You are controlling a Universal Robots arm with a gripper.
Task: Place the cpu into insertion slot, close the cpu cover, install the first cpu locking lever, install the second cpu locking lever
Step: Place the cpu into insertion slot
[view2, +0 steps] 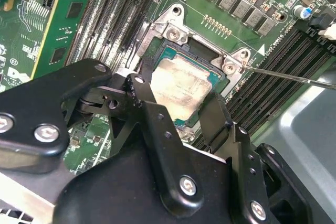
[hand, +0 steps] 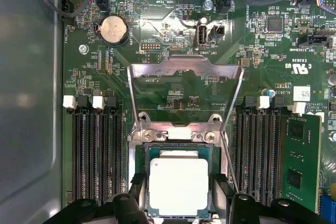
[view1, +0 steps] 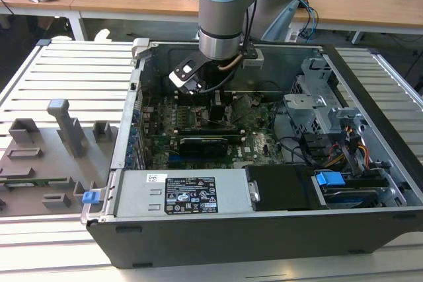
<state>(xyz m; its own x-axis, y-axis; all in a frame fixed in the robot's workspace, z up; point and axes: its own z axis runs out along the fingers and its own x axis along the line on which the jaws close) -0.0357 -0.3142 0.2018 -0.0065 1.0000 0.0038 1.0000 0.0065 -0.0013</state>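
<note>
Looks like the gripper [hand: 178,195] has its jaws open over the cpu [hand: 178,179], sat in the insertion slot [hand: 140,163], cpu cover [hand: 186,69] flipped open. In the exterior view that's 12 o'clock from the black card [view1: 205,143].

Round coin battery [hand: 114,30] on green motherboard [hand: 157,30], black memory slots [hand: 94,156] alongside

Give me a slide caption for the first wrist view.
Gripper straddling the silver chip lying in its socket, the hinged metal cover flipped open.
</note>
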